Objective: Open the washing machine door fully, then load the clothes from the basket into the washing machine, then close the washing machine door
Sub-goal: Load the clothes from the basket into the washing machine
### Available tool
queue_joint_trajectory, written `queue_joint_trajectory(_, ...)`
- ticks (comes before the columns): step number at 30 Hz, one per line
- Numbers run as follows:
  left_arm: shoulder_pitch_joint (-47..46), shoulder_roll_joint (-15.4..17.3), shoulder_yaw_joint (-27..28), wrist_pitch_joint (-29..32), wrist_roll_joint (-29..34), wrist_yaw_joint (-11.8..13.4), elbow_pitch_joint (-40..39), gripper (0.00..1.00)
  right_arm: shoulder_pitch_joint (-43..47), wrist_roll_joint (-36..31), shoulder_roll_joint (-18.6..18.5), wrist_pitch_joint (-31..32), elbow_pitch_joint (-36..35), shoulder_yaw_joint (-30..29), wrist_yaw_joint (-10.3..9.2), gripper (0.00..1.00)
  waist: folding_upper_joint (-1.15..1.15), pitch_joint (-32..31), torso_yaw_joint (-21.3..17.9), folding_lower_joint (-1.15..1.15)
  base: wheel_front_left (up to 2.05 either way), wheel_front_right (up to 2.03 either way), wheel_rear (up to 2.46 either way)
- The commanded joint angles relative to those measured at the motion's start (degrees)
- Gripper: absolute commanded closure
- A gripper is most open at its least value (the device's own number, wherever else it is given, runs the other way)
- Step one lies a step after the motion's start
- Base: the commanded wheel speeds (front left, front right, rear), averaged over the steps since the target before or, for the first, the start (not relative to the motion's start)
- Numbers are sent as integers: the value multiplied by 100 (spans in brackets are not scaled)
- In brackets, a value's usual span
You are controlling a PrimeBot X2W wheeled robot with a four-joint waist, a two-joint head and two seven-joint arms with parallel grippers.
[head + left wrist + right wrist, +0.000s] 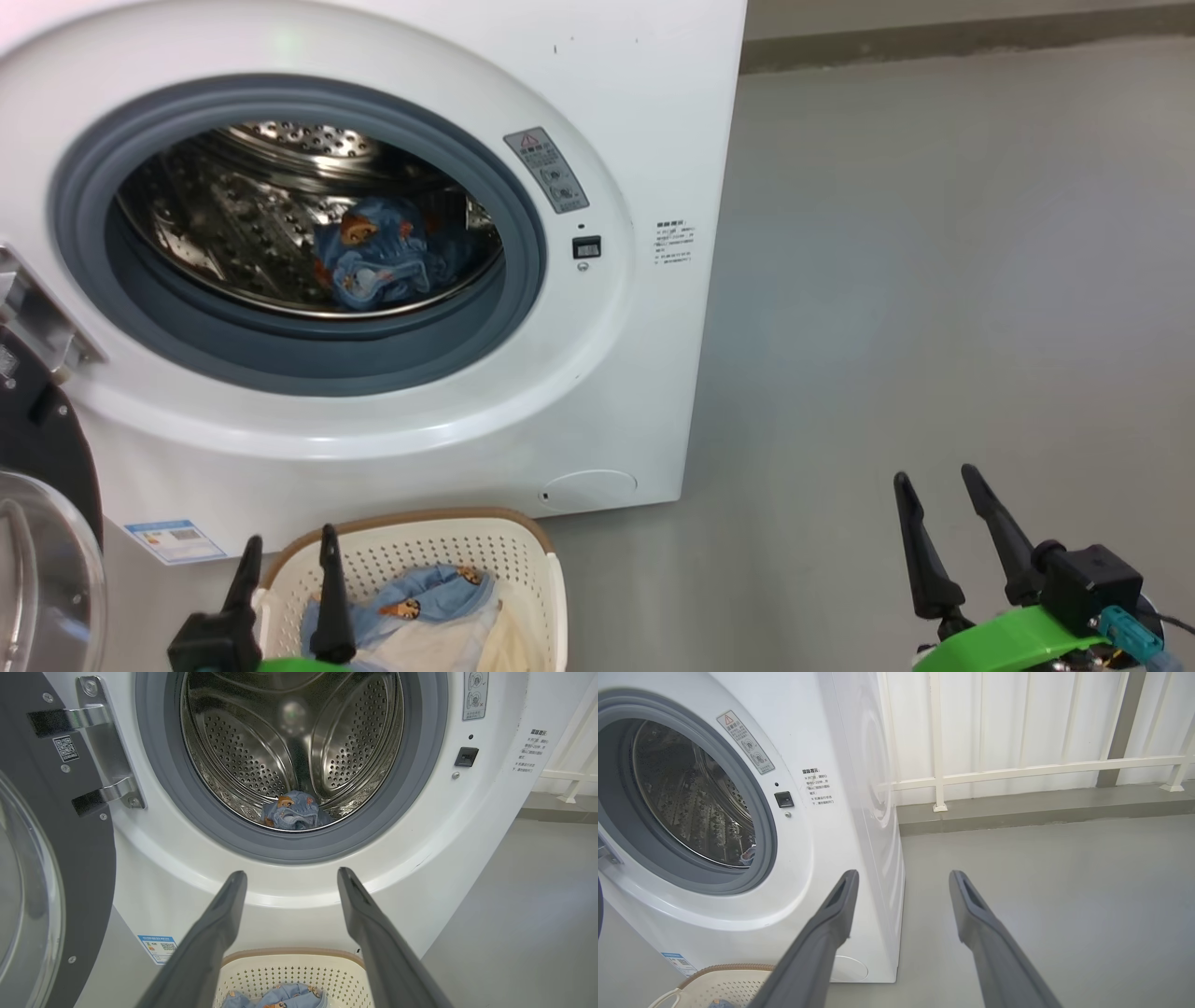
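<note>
The white washing machine (pixel 644 112) stands with its black door (pixel 37 523) swung open to the left on a metal hinge (pixel 100 746). One light blue bear-print garment (pixel 378 252) lies inside the steel drum (pixel 289 742). The cream basket (pixel 537 551) sits on the floor in front of the machine, holding more of the clothes (pixel 429 597), blue with a cream-white piece. My left gripper (pixel 289 551) hangs open over the basket's near left side, empty. My right gripper (pixel 936 485) stands open and empty over bare floor, well to the right of the machine.
Grey floor (pixel 934 280) stretches to the right of the machine. A white railing (pixel 1017 770) and pale wall run behind it. The open door's glass porthole (pixel 23 896) bulges out on the left, close to my left arm.
</note>
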Motion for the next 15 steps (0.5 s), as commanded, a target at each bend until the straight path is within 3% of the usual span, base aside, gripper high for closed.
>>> queue_joint_trajectory(1,2,31,216,-48,8,73,-228,0,0,-66,-25,-28,-142,102,9,0,0,-75,33,0,0,0,0)
queue_joint_trajectory(15,500,16,404,-48,-59,206,-753,0,13,-230,-25,-28,-154,144,9,0,0,-207,119,0,0,0,0)
